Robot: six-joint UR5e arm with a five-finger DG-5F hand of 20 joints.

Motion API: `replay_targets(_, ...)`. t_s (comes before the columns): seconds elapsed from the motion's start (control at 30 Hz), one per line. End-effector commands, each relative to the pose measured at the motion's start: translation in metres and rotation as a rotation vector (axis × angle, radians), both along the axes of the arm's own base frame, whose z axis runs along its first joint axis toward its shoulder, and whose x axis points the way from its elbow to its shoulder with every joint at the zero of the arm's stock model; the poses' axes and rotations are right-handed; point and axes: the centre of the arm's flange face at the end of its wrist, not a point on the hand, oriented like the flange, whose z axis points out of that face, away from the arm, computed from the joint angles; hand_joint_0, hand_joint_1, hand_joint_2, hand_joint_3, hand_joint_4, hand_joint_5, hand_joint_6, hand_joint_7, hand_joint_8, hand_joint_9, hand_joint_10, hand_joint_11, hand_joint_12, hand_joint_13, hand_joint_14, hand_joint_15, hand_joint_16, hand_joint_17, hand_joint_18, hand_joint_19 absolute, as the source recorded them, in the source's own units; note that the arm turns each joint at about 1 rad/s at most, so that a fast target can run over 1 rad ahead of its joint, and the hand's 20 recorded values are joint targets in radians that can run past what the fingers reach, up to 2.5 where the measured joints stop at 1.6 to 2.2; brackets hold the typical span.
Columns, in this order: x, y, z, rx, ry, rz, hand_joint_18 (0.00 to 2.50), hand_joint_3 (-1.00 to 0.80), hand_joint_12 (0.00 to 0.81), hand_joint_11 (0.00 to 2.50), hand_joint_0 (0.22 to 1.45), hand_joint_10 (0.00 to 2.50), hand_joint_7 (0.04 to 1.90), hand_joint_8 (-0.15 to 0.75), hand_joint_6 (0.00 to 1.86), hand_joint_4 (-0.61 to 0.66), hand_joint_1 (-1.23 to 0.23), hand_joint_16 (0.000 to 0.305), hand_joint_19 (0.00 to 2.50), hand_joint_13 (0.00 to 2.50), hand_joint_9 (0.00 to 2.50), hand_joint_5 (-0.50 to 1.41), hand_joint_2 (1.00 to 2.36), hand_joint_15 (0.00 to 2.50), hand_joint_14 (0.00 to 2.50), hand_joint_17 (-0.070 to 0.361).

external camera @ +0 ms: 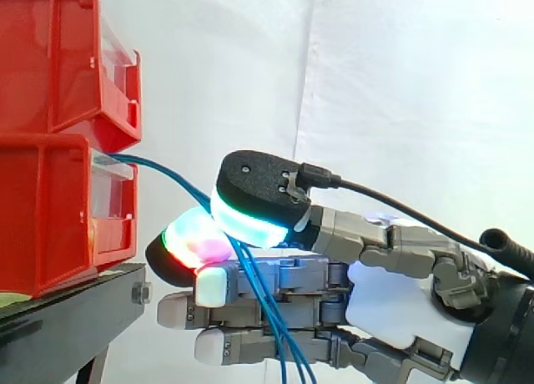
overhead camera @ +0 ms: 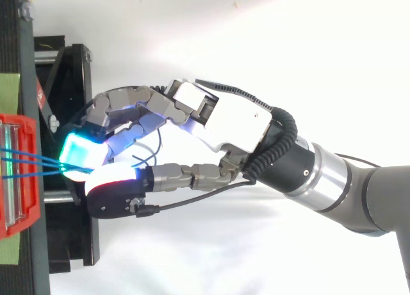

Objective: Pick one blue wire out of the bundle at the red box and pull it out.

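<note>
Hand (external camera: 400,309) pinches blue wires (external camera: 167,174) between its pads, their run sloping down rightward from the red bin (external camera: 50,209).

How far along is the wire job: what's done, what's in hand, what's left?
Done: the hand pinches the wires between its pads, just outside the box. In hand: that grip, though I cannot tell whether it holds one wire alone. Left: the pull, since the wires run into the box.
</note>
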Motion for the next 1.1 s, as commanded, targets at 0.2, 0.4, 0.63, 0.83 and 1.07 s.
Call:
replay_targets(0.2, -0.0002, 0.0003, 0.0000, 0.000, 0.002, 0.001, 0.54, -0.15, 0.382, 0.60, 0.64, 0.02, 1.05, 0.262, 0.75, 0.25, -0.83, 0.048, 0.50, 0.58, 0.93, -0.13, 1.01, 0.42, 0.01, 0.109)
replay_targets(0.4, 0.0000, 0.0003, -0.0006, 0.001, -0.001, 0.001, 0.56, -0.07, 0.390, 0.52, 0.64, 0.01, 1.04, 0.262, 0.70, 0.32, -0.82, 0.051, 0.50, 0.59, 0.94, -0.11, 1.01, 0.40, 0.02, 0.114)
replay_targets(0.63, 0.0000, 0.0002, 0.0005, 0.002, -0.003, -0.001, 0.55, -0.06, 0.391, 0.59, 0.66, 0.02, 1.07, 0.274, 0.68, 0.32, -0.72, 0.050, 0.50, 0.59, 0.94, -0.11, 1.01, 0.42, 0.01, 0.113)
replay_targets(0.83, 0.0005, -0.0009, 0.0014, 0.003, -0.006, -0.002, 0.53, -0.11, 0.381, 0.71, 0.64, 0.02, 0.81, 0.278, 0.83, 0.38, -0.81, 0.048, 0.50, 0.57, 0.92, -0.16, 1.01, 0.43, 0.02, 0.108)
replay_targets(1.07, 0.0017, 0.0017, 0.0034, 0.007, -0.011, 0.001, 0.51, -0.38, 0.354, 0.75, 0.59, 0.02, 0.98, 0.254, 0.86, 0.25, -0.80, 0.043, 0.53, 0.58, 1.05, -0.13, 1.01, 0.44, 0.02, 0.096)
